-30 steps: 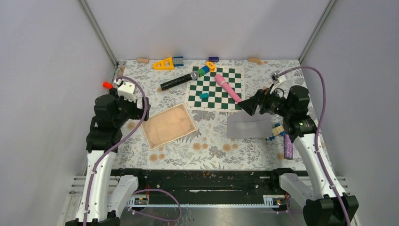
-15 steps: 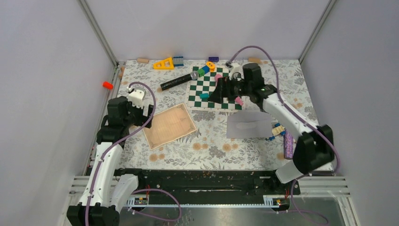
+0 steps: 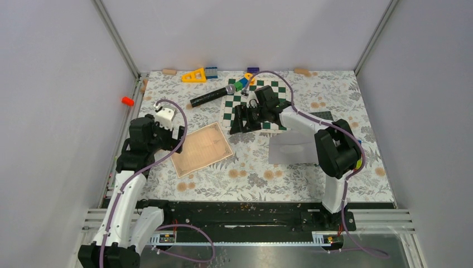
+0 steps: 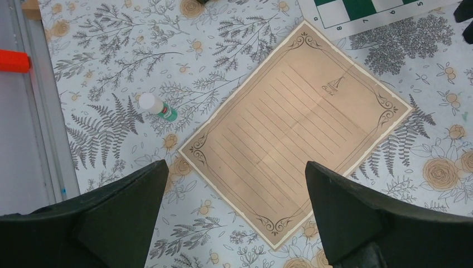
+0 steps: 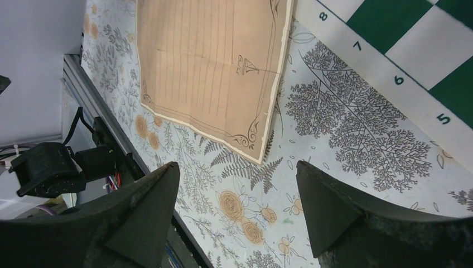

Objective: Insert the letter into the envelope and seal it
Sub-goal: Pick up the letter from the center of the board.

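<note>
Letter [image 3: 199, 148], a tan lined sheet with a scrolled border, lies flat and face up on the floral-patterned table [image 3: 251, 174], just off the near-left corner of the chessboard [image 3: 230, 100]. The left gripper [image 4: 235, 178] hovers directly over the letter, its fingers spread wide and holding nothing. The right gripper [image 5: 237, 170], its jaws likewise parted and empty, hangs above the chessboard's near-left corner. The right wrist view shows the board's numbered edge and the sheet's closest corner, with a strip of bare table between them. The envelope [image 3: 290, 148], a plain light grey rectangle, lies flat just off the chessboard's near-right side, apart from the letter and partly hidden by the right arm; its flap cannot be made out. A black microphone [image 3: 212, 96] lies slanted off the chessboard's far-left corner, where a few coloured blocks [image 3: 241, 84] are clustered. Farther left of the chessboard than the letter lies a small white-capped green tube [image 4: 158, 108], and beyond it an orange piece [image 4: 12, 61] sits on the side rail.
</note>
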